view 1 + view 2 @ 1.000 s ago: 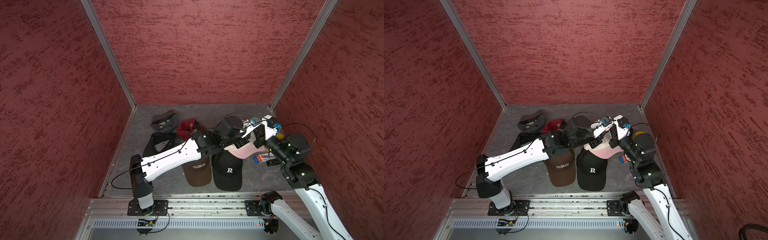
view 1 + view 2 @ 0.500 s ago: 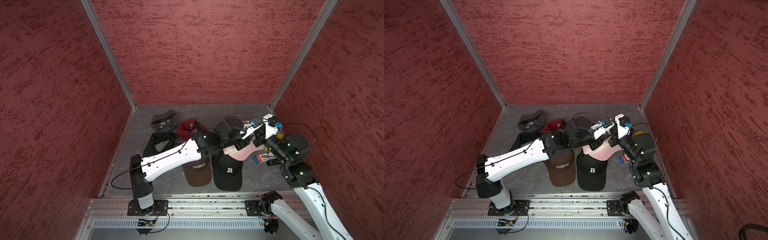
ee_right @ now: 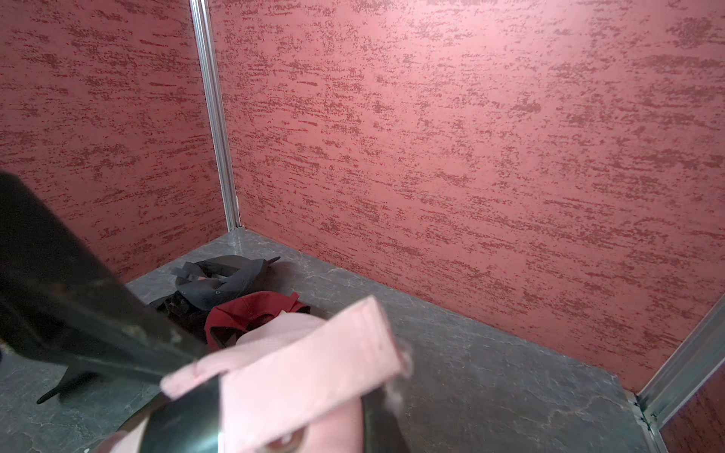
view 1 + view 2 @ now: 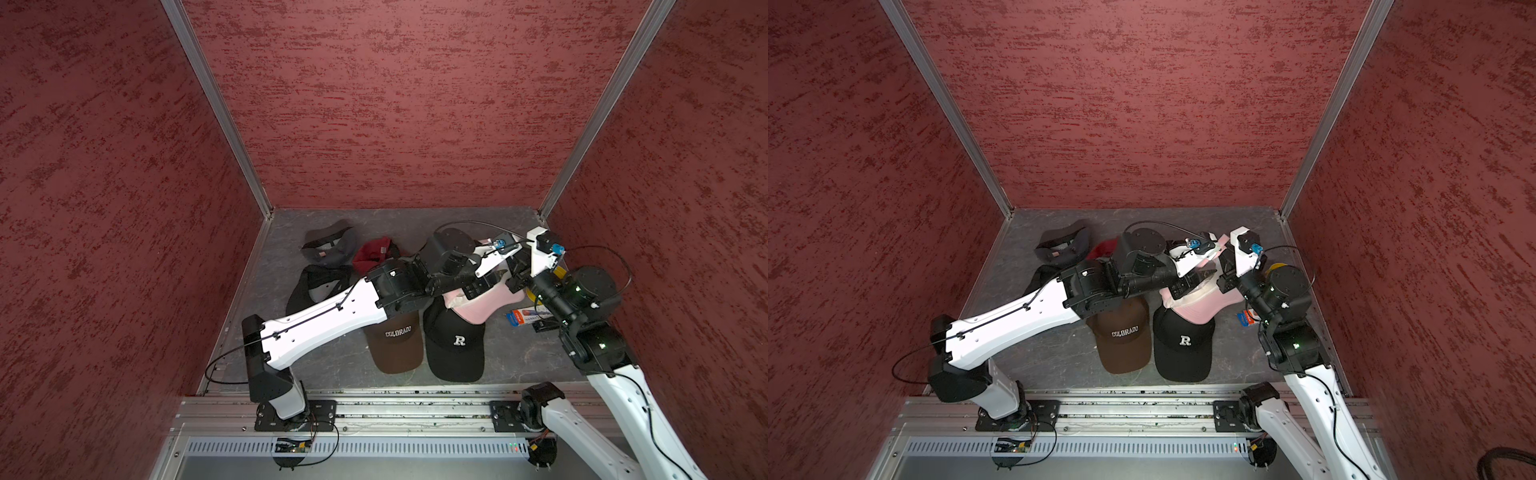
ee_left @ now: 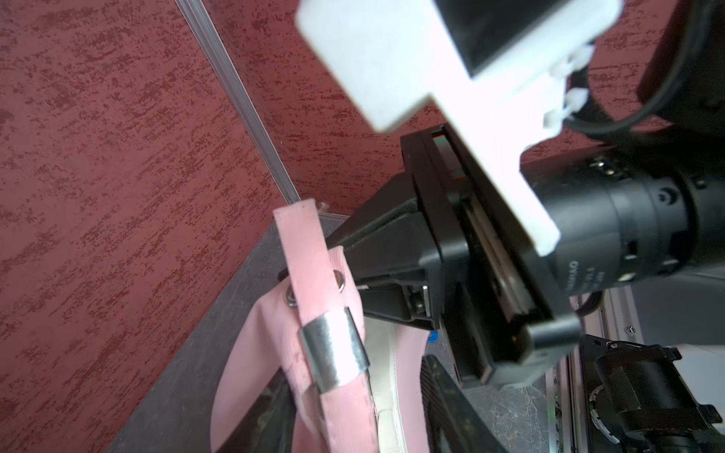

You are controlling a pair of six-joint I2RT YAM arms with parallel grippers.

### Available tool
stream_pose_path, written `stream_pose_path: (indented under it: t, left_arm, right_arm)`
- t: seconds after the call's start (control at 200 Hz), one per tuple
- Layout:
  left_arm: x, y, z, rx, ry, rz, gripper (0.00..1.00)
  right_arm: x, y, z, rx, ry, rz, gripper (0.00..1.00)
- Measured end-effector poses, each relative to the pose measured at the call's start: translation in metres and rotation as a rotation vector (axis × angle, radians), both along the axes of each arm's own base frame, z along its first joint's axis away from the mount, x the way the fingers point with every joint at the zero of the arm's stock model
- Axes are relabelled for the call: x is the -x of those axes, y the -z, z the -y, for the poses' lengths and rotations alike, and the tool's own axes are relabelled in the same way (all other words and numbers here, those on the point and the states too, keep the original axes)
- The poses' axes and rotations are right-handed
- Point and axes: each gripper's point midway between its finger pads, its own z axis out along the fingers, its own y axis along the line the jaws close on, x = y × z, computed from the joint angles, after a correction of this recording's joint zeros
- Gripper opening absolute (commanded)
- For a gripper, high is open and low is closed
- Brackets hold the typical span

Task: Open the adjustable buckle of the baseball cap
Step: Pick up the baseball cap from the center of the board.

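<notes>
The pink baseball cap [image 4: 484, 309] [image 4: 1200, 309] hangs off the floor between both arms at the right rear. Its strap [image 5: 304, 251] runs through the silver buckle [image 5: 333, 355]. My right gripper [image 5: 353, 262] [image 4: 513, 278] is shut on the strap just above the buckle, and the strap end [image 3: 298, 372] sticks out past its jaws. My left gripper [image 5: 357, 404] [image 4: 486, 284] stands open. Its dark fingers [image 5: 443, 388] sit on either side of the strap and the cap's back, below the buckle.
On the grey floor lie a brown COLORADO cap [image 4: 395, 340], a black R cap [image 4: 457, 345], a red cap [image 4: 374, 253], a grey cap [image 4: 328, 247] and a black cap [image 4: 316, 282]. An orange-blue packet [image 4: 525, 318] lies by the right arm. Red walls close in on three sides.
The left gripper's jaws have spread from nearly shut to open around the strap. The right gripper keeps its grip. The pink cap has shifted only slightly.
</notes>
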Motion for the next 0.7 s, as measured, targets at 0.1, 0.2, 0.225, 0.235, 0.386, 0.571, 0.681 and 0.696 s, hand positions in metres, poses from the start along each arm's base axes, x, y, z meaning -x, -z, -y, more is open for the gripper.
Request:
stream_pose_path:
  t: [0.1, 0.2, 0.225, 0.235, 0.386, 0.571, 0.681, 0.696]
  left_arm:
    - [-0.001, -0.001, -0.002, -0.005, 0.006, 0.002, 0.53]
    - [0.000, -0.002, -0.003, -0.011, 0.012, 0.004, 0.54]
    - [0.000, -0.003, -0.003, -0.008, 0.015, 0.004, 0.54]
    - [0.000, -0.004, -0.003, -0.007, 0.017, 0.005, 0.54]
    - [0.004, -0.013, -0.001, 0.019, 0.042, 0.008, 0.55]
    - [0.003, -0.029, 0.002, 0.065, 0.050, 0.008, 0.54]
    - [-0.005, -0.042, 0.007, 0.108, 0.044, 0.006, 0.53]
    - [-0.006, -0.043, 0.008, 0.111, 0.043, 0.003, 0.53]
  right_arm:
    - [0.000, -0.001, 0.000, -0.001, 0.001, 0.002, 0.00]
    - [0.002, -0.002, 0.001, -0.005, 0.002, 0.006, 0.00]
    - [0.002, -0.002, 0.001, -0.007, 0.002, 0.007, 0.00]
    - [0.002, -0.003, 0.001, -0.007, 0.002, 0.007, 0.00]
    - [0.003, -0.004, 0.001, -0.021, 0.002, 0.007, 0.00]
    - [0.002, 0.002, 0.001, -0.021, 0.002, -0.006, 0.00]
    - [0.002, 0.006, 0.001, -0.020, 0.001, -0.015, 0.00]
    - [0.002, 0.006, 0.001, -0.020, 0.001, -0.015, 0.00]
